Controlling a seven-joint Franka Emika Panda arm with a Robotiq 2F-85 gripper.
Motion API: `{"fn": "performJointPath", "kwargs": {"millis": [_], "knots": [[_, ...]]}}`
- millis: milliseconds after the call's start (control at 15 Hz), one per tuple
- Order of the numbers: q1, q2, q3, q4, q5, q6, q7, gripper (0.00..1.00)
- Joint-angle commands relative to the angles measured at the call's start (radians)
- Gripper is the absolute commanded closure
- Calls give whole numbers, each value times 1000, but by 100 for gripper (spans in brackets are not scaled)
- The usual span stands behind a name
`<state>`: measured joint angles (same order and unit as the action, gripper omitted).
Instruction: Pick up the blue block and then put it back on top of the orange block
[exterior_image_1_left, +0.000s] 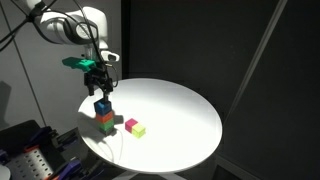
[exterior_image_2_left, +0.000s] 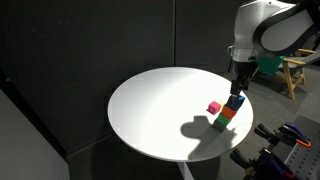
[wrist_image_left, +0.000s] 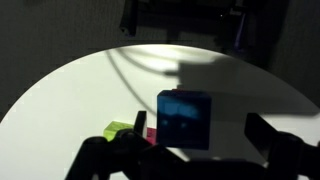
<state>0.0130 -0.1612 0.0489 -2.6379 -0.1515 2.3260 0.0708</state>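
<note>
the claw (exterior_image_1_left: 99, 88) hung wide open and gripped nothing, right above a stack of three cubes on the round white desk (exterior_image_1_left: 180, 110). the blue block (exterior_image_1_left: 103, 105) sat on top of the orange block (exterior_image_1_left: 105, 116), straight beneath the claw, with a green cube (exterior_image_1_left: 106, 126) at the bottom. in the wrist view the blue block (wrist_image_left: 185, 120) showed between the two fingers (wrist_image_left: 272, 138), clear of both. a pink cube (exterior_image_1_left: 130, 124) and a yellow-green cube (exterior_image_1_left: 139, 130) lay touching each other, near the stack and off to one side of the claw.
</note>
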Motion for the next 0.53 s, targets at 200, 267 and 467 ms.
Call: {"fn": "performJointPath", "kwargs": {"millis": [200, 267, 467], "knots": [[11, -69, 19, 24, -31, -101, -9, 0], [13, -75, 21, 26, -30, -110, -12, 0], [18, -90, 25, 37, -28, -149, -23, 0]]}}
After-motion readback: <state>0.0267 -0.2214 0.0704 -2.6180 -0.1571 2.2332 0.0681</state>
